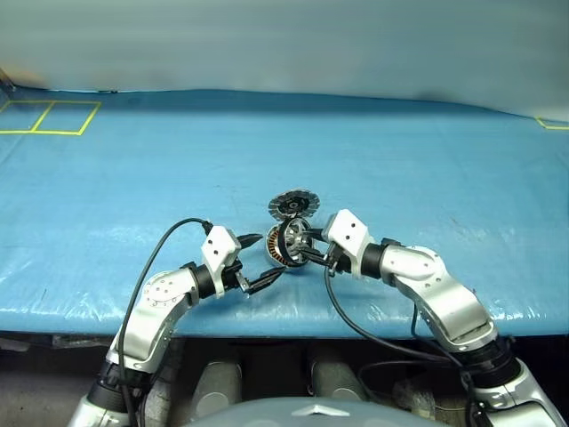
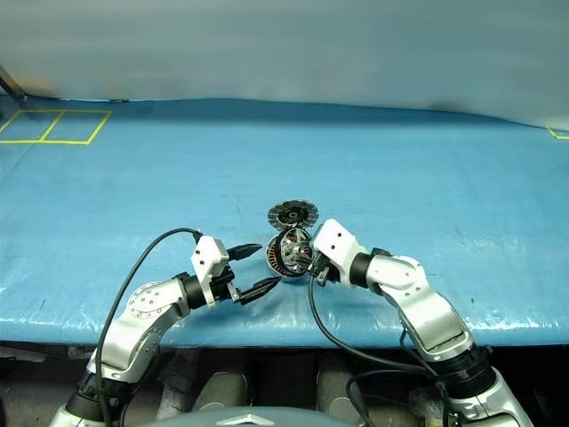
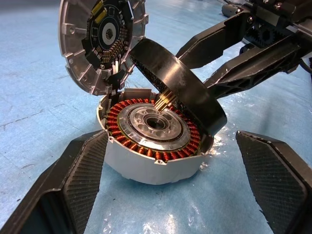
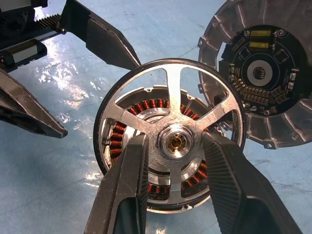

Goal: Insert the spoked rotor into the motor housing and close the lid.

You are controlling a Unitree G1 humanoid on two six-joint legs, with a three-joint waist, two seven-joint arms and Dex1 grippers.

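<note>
The motor housing [image 3: 151, 163], a short silver cup with copper windings, sits on the blue table near its front edge. Its lid [image 3: 100, 39] stands open at the far side, showing its ribbed inner face and dark centre. My right gripper [image 4: 174, 142] is partly open around the hub of the spoked rotor [image 4: 173, 97]. The rotor is tilted just over the housing's mouth, one edge down near the rim. My left gripper [image 1: 269, 256] is open, its fingers [image 3: 78, 175] flanking the housing without touching it.
A blue sheet covers the table [image 1: 400, 178]; its front edge [image 1: 284, 325] runs just below both grippers. Yellow tape squares [image 1: 49, 117] mark the far left corner and a tape corner [image 1: 553, 124] marks the far right. Black cables trail from both wrists.
</note>
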